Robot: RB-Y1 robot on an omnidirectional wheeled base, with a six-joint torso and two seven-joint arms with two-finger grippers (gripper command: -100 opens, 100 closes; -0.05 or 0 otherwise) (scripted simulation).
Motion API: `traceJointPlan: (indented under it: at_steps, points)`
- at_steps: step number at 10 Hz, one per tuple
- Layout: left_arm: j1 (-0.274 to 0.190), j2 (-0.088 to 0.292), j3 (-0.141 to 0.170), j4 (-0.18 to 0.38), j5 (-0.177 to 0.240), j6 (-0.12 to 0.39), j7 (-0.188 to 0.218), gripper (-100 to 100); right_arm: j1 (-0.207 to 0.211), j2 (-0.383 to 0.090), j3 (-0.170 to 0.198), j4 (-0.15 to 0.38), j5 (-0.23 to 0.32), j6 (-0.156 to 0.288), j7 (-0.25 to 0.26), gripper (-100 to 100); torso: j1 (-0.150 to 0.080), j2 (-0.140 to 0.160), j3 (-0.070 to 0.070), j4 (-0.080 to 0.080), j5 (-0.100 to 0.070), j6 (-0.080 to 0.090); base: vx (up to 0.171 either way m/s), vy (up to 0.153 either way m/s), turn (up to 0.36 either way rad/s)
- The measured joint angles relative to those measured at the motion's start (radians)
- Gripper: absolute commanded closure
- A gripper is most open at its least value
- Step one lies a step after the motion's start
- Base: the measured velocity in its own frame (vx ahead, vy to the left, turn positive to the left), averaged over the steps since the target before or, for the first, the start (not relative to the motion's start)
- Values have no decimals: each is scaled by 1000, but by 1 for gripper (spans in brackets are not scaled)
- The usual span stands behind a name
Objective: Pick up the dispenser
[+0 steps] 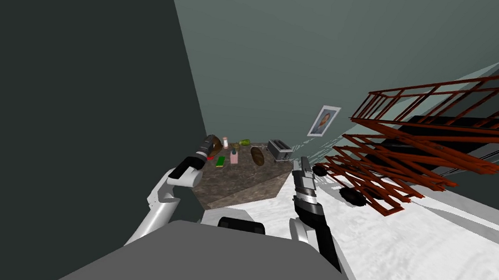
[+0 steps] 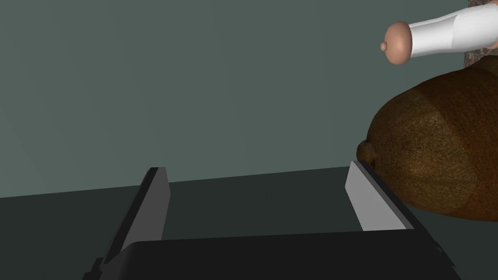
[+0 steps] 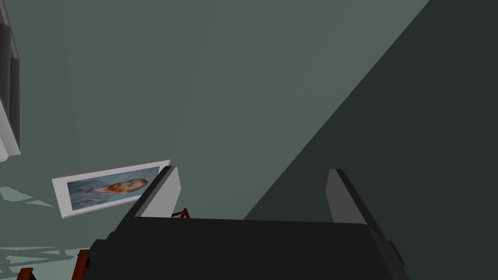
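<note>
The dispenser [image 1: 234,156] is a small pinkish bottle with a dark top, standing near the middle of the dark stone-patterned counter [image 1: 239,185]. My left gripper [image 1: 210,142] hovers over the counter's left end, left of the dispenser and apart from it. In the left wrist view this gripper [image 2: 257,194] is open and holds nothing, with one finger [image 2: 372,204] close beside a brown rounded object with a knob on top. My right gripper [image 1: 302,163] hangs off the counter's right side, open [image 3: 253,194] and holding nothing.
On the counter are a white shaker with a pink cap [image 2: 437,36], a green and red packet [image 1: 220,161], a brown loaf [image 1: 257,156], a green item [image 1: 244,142] and a toaster [image 1: 279,149]. A red-brown rack [image 1: 409,153] stands on the right.
</note>
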Motion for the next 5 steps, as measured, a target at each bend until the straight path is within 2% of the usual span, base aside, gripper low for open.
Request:
traceJointPlan:
  at_steps: [5]
  points:
    - [-50,18,19,14,5,125,5,-100,0,0,0,0,0,0,0,0,0,-1,0,0,0,0,-22,-12,-28]
